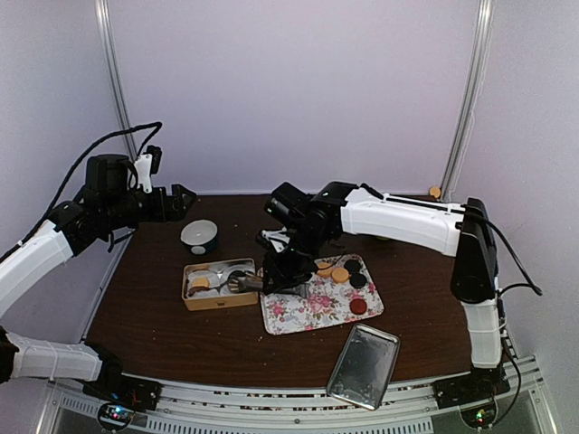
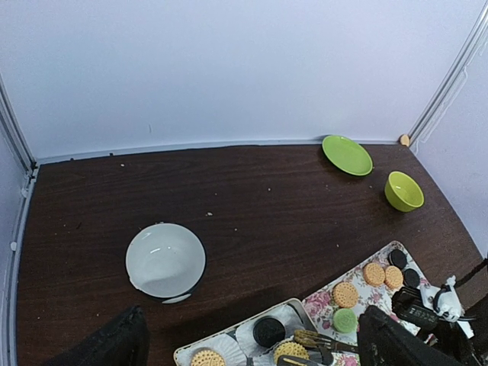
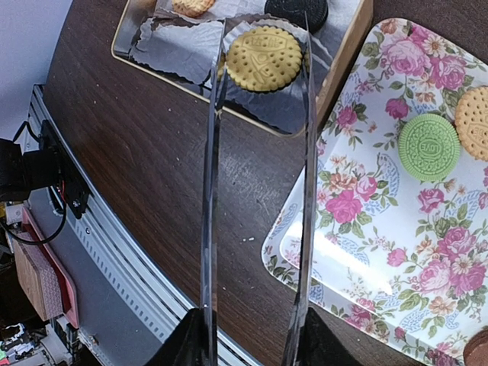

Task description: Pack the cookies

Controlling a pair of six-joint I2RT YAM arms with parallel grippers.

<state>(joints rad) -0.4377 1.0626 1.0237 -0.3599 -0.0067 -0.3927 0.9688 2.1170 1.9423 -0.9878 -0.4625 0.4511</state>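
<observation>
- While the right tool (image 3: pixel 252 341) clamps the middle of a pair of tongs (image 3: pixel 207 213), the two blades straddle a yellow cookie (image 3: pixel 264 58). It lies in a paper liner (image 3: pixel 183 53) inside the tin (image 1: pixel 217 301), mid-counter and just left of the floral tray (image 1: pixel 303 318).
- Blade tips sit just beside the cookie's rim. Whether they touch or stand a hair apart, I cannot tell.
- Left tool (image 1: pixel 184 201): jaws wide, nothing in them, raised over the back-left part of the counter.
- Also in the tin: a black cookie (image 2: pixel 268 331). On the tray: a green cookie (image 3: pixel 429 146), a dark red cookie (image 1: pixel 358 306), plus several orange and black ones.
- Judgement: placing step, with the task under half done.
- Risk 1: if the blades pinch as they lift, the cookie comes back out, or the light crumpled liner drags up with it.
- Risk 2: a sideways withdrawal could catch the tin wall and shove the tin against the tray.
- Risk 3: the tongs are gripped near their middle, so they may twist in the tool.
</observation>
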